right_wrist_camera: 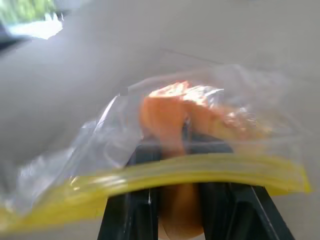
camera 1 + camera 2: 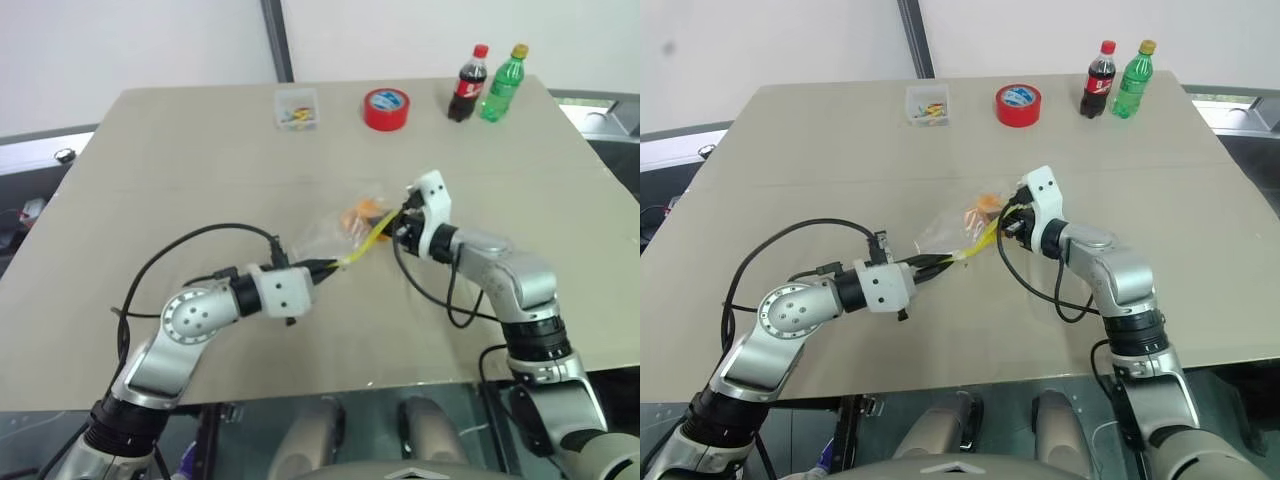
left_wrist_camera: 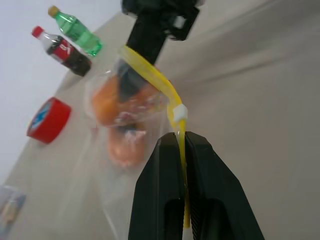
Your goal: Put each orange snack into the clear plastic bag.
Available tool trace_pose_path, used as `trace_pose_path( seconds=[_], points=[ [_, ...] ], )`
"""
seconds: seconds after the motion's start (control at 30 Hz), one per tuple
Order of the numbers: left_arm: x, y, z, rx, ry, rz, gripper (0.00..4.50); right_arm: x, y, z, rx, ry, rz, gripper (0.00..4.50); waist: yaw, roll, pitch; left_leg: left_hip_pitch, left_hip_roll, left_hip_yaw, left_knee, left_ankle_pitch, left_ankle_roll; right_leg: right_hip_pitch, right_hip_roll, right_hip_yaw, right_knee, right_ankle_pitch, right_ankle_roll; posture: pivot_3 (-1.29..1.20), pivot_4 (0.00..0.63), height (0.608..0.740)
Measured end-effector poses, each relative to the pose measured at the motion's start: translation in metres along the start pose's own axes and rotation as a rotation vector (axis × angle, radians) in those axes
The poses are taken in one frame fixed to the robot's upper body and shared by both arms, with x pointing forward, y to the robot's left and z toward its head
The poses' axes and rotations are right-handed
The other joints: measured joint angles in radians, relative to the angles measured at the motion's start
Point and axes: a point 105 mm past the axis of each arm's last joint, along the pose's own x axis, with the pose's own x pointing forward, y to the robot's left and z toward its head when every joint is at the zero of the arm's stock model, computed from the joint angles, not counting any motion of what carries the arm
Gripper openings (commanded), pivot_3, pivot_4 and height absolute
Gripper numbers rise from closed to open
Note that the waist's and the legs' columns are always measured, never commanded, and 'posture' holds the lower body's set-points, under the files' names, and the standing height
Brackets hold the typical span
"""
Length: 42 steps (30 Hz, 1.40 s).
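The step in hand looks like the insertion itself: the clear plastic bag (image 2: pixel 340 232) hangs just above the middle of the table (image 2: pixel 180 160), stretched between the two arms, and the right gripper (image 2: pixel 402 224) is pushed in at its mouth with an orange snack (image 1: pixel 175 212) pinched between its two black fingers (image 1: pixel 131 212), the jaws parted only as far as the snack's width. Another orange snack (image 3: pixel 112 102) already shows through the film deeper in the bag (how many pieces lie in there cannot be told for sure, since the orange shapes overlap and blur). The left gripper (image 2: pixel 322 268) is clamped tight on the bag's yellow seal strip (image 3: pixel 150 75), close beside the small white slider (image 3: pixel 179 113), its fingers (image 3: pixel 157 200) pressed together with only the strip between them, so that one end of the mouth is held up and taut. What the next move seems to call for is a release well inside the bag, then a straight withdrawal of the right fingers without dragging the film or the snack back out; the left hold on the strip should not slacken while that happens
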Motion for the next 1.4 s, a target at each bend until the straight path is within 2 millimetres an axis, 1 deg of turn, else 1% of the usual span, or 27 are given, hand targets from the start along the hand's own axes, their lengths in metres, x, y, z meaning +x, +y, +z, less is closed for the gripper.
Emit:
trace_pose_path(
  seconds=[0.07,0.2,0.3,0.37,0.4,0.43,0.5,0.53,0.63,0.67,0.73,0.8,0.83,0.9,0.97,1.0,1.03,1.07,1.13,1.2,1.27,1.33,1.4],
  points=[
    [0.000,0.000,-0.001,0.002,0.004,-0.001,0.00,0.000,0.003,-0.004,0.031,0.027,0.018,1.01,0.000,0.000,0.000,0.000,0.000,0.000,0.000,0.000,0.000,0.000,0.000,0.000,0.000,0.000,0.000,0.00,0.150,0.740],
    [0.000,0.001,-0.001,0.002,0.008,0.009,0.00,-0.002,0.001,-0.018,-0.105,0.113,-0.001,1.01,-0.003,0.001,0.000,0.000,0.000,0.000,0.000,0.000,0.000,0.000,0.000,0.000,0.000,0.000,0.000,0.00,0.150,0.740],
    [0.001,0.002,-0.001,-0.009,0.006,0.025,0.00,0.001,0.012,-0.020,-0.095,0.097,0.046,1.01,-0.011,0.001,0.000,0.000,0.000,0.000,0.000,0.000,0.001,0.000,0.000,0.000,0.001,0.000,0.000,0.00,0.150,0.740],
    [0.002,0.003,-0.001,-0.008,0.007,0.040,0.00,0.006,0.031,-0.012,-0.028,0.043,0.126,1.01,-0.017,0.001,0.000,0.000,0.000,0.000,0.000,0.000,0.001,0.000,0.000,0.000,0.001,0.000,0.000,0.00,0.150,0.740],
    [0.002,0.003,-0.001,-0.008,0.007,0.043,0.00,0.007,0.036,-0.009,0.006,0.021,0.144,1.01,-0.019,0.001,0.000,0.000,0.000,0.000,0.000,0.000,0.001,0.000,0.001,0.000,0.001,0.000,0.000,0.00,0.150,0.740],
    [0.003,0.004,-0.001,-0.008,0.005,0.051,0.00,0.008,0.040,-0.004,0.091,-0.015,0.162,1.01,-0.020,0.001,0.000,0.000,0.000,0.000,0.000,0.000,0.001,0.000,0.000,0.000,0.001,0.000,0.000,0.00,0.150,0.740],
    [0.003,0.005,0.000,-0.007,0.003,0.060,0.00,0.007,0.039,0.005,0.196,-0.063,0.155,1.01,-0.020,0.001,0.000,0.000,0.000,0.000,0.000,0.000,0.001,0.000,0.000,0.000,0.001,0.000,0.000,0.00,0.150,0.740],
    [0.003,0.006,0.000,-0.008,0.003,0.064,0.00,0.005,0.032,0.010,0.271,-0.091,0.123,1.01,-0.018,0.001,0.000,0.000,0.000,0.000,0.000,0.000,0.001,0.000,0.000,0.000,0.001,0.000,0.000,0.00,0.150,0.740],
    [0.004,0.006,0.000,-0.016,-0.001,0.072,0.00,0.004,0.028,0.008,0.322,-0.080,0.089,1.01,-0.018,0.001,0.001,0.000,0.000,0.000,0.000,0.000,0.001,0.000,0.000,0.000,0.001,0.000,0.000,0.00,0.150,0.740],
    [0.004,0.006,0.000,-0.019,-0.003,0.075,0.00,0.004,0.028,0.006,0.309,-0.067,0.082,1.01,-0.020,0.001,0.001,0.000,0.000,0.000,0.000,0.000,0.001,0.000,0.000,0.000,0.001,0.000,0.000,0.00,0.150,0.740],
    [0.005,0.006,0.000,-0.026,-0.006,0.084,0.00,0.007,0.029,-0.006,0.188,0.005,0.052,1.01,-0.025,0.002,0.000,0.000,0.000,0.000,0.000,0.000,0.001,-0.001,0.000,0.000,0.001,0.000,0.000,0.00,0.150,0.740],
    [0.005,0.007,0.000,-0.032,-0.005,0.094,0.00,0.013,0.035,-0.019,0.116,0.038,0.047,1.01,-0.030,0.002,0.000,0.000,0.000,0.001,0.000,0.000,0.001,-0.001,0.000,0.000,0.001,0.000,0.000,0.00,0.150,0.740],
    [0.006,0.007,0.000,-0.039,-0.004,0.100,0.00,0.017,0.038,-0.022,0.043,0.048,0.049,1.01,-0.033,0.002,0.001,0.000,0.000,0.001,-0.001,0.000,0.001,-0.002,0.001,0.001,0.002,0.000,0.000,0.00,0.150,0.740],
    [0.006,0.008,-0.001,-0.044,-0.002,0.105,0.00,0.023,0.047,-0.024,-0.045,0.042,0.076,1.01,-0.032,0.002,0.001,0.000,0.000,0.001,0.000,0.000,0.000,-0.002,0.001,0.001,0.002,0.000,0.000,0.00,0.150,0.740],
    [0.006,0.008,-0.002,-0.050,0.001,0.112,0.00,0.026,0.049,-0.022,-0.112,0.026,0.084,1.01,-0.029,0.002,0.001,0.000,0.000,0.001,0.000,0.000,0.000,-0.001,0.001,0.001,0.002,0.000,0.000,0.00,0.150,0.740],
    [0.005,0.009,-0.003,-0.059,0.006,0.116,0.00,0.028,0.050,-0.021,-0.181,0.023,0.092,1.62,-0.029,0.002,0.001,0.000,0.000,0.001,0.000,0.000,0.000,-0.001,0.000,0.001,0.001,0.000,0.000,0.00,0.150,0.740],
    [0.005,0.010,-0.003,-0.065,0.006,0.120,0.00,0.028,0.048,-0.020,-0.217,0.017,0.086,1.89,-0.028,0.002,0.001,0.000,0.000,0.001,0.001,0.000,0.000,-0.001,0.000,0.000,0.001,0.000,0.000,0.00,0.150,0.740],
    [0.004,0.011,-0.003,-0.076,0.004,0.130,0.00,0.029,0.046,-0.018,-0.259,0.005,0.079,2.44,-0.027,0.002,0.001,0.000,0.000,0.000,0.001,0.000,0.000,-0.001,0.000,0.000,0.001,0.000,0.000,0.00,0.150,0.740],
    [0.003,0.014,-0.004,-0.100,0.004,0.150,0.00,0.028,0.043,-0.015,-0.329,-0.015,0.068,3.27,-0.026,0.002,0.001,0.000,0.000,0.000,0.001,0.000,0.000,-0.001,0.000,0.000,0.001,0.000,0.000,0.00,0.150,0.740],
    [0.003,0.016,-0.005,-0.147,-0.007,0.173,0.00,0.024,0.039,-0.010,-0.400,-0.036,0.071,3.27,-0.026,0.002,0.001,0.000,0.000,0.000,0.000,0.000,0.000,-0.001,0.000,0.000,0.001,0.000,0.000,0.00,0.150,0.740],
    [0.004,0.020,-0.008,-0.219,-0.009,0.209,0.00,0.014,0.040,-0.006,-0.481,-0.050,0.114,3.27,-0.025,0.002,0.001,0.000,0.000,0.000,0.001,0.000,0.000,-0.001,0.000,0.000,0.001,0.000,0.000,0.00,0.150,0.740],
    [-0.002,0.029,-0.018,-0.265,0.024,0.259,0.00,0.002,0.040,-0.004,-0.550,-0.051,0.152,3.27,-0.025,0.002,0.001,0.000,0.000,0.000,0.001,0.000,0.000,-0.001,0.001,-0.001,0.001,0.000,0.000,0.00,0.150,0.740],
    [-0.002,0.041,-0.017,-0.303,0.009,0.310,0.00,-0.009,0.041,-0.007,-0.606,-0.033,0.192,3.27,-0.023,0.001,0.001,0.000,0.000,0.000,0.001,0.000,0.000,0.000,0.000,-0.001,0.001,0.000,0.000,0.00,0.150,0.740]
  ],
)
